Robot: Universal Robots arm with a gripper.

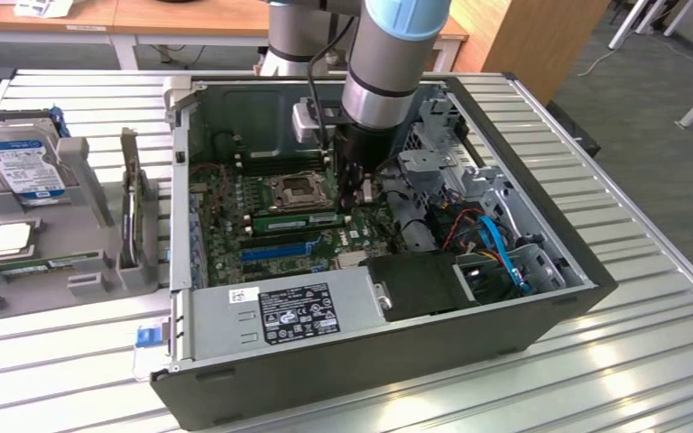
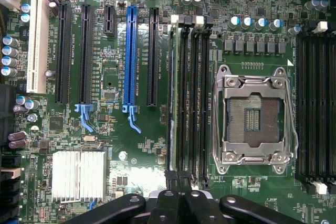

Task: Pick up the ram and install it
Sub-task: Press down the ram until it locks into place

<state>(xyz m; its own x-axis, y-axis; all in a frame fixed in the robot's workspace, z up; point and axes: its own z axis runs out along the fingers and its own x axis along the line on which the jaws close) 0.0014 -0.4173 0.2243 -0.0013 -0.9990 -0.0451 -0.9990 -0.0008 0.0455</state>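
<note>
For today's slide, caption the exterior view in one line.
Shut gripper pressing a ram stick into its motherboard slot beside the empty socket.

The arm is a chunky silver-grey metal tube (image 1: 377,90) with a light blue plastic cap (image 1: 404,18) at the joint, 12 o'clock of it. A thin black cable (image 1: 318,63) trails alongside. Lower down there's a black cylindrical wrist section (image 1: 361,149), and the black gripper (image 2: 178,203) has round screw heads on its linkages.

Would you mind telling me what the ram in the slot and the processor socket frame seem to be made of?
The ram: green circuit board, matte, probably fibreglass laminate, carrying dark chips. The processor socket frame: bright silvery metal, likely steel, judging by its shiny reflective edges and thin stamped shape.
</note>
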